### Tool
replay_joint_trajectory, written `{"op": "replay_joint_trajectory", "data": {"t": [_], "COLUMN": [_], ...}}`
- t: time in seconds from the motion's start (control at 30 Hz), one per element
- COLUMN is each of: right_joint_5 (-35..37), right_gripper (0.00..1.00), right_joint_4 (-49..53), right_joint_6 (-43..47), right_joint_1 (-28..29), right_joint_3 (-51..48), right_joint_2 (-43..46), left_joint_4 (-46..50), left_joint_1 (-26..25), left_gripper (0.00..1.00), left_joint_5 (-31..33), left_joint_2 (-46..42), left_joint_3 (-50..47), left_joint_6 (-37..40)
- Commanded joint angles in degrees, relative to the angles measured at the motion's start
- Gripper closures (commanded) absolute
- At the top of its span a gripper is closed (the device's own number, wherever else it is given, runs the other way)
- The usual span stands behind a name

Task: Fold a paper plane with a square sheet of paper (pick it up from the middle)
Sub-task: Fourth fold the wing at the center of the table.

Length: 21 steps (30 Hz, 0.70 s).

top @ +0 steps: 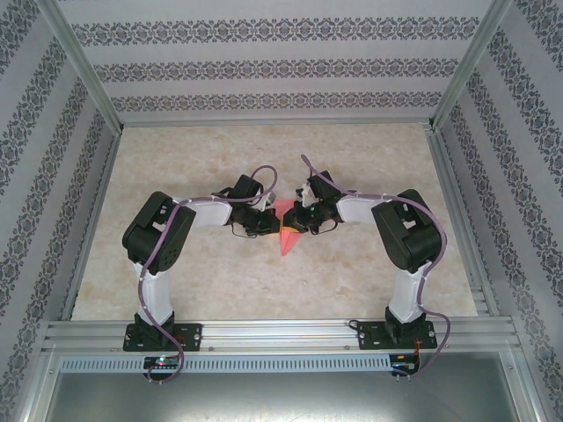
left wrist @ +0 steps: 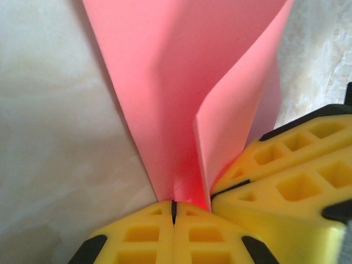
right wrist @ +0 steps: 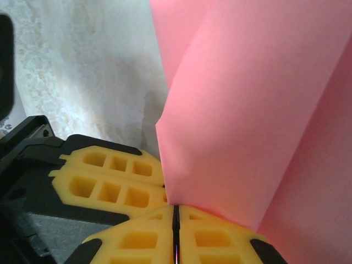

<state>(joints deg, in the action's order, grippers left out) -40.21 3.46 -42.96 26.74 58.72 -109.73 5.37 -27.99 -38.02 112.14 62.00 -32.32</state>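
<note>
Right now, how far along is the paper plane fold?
Done: the pink paper is picked up and shows long creases. In hand: the left gripper and right gripper both pinch it shut, side by side. Left: the flaps stand open and loose, so the slim flat dart looks unfinished.

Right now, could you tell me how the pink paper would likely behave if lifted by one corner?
Probably floppy: the pink paper curves into a loose flap at the right claw. Likely very light: the left claw grips it by a pinched tip. Wrinkles there suggest it creases easily.
</note>
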Motion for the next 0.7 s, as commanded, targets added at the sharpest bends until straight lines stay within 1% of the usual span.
{"op": "replay_joint_trajectory", "data": {"t": [0.0, 0.67], "right_joint_5": [-0.84, -1.63], "right_gripper": [0.91, 0.91], "right_joint_4": [-0.71, -2.37], "right_joint_6": [-0.1, -0.57], "right_joint_1": [-0.29, -0.02], "right_joint_3": [-0.14, 0.42], "right_joint_2": [-1.57, -4.74], "left_joint_4": [-1.85, -5.66], "left_joint_1": [0.82, 1.89], "left_gripper": [1.0, 1.0], "left_joint_5": [1.99, -1.35], "left_joint_2": [1.82, -1.06], "left_joint_3": [-1.49, -2.93], "left_joint_6": [0.51, -1.56]}}
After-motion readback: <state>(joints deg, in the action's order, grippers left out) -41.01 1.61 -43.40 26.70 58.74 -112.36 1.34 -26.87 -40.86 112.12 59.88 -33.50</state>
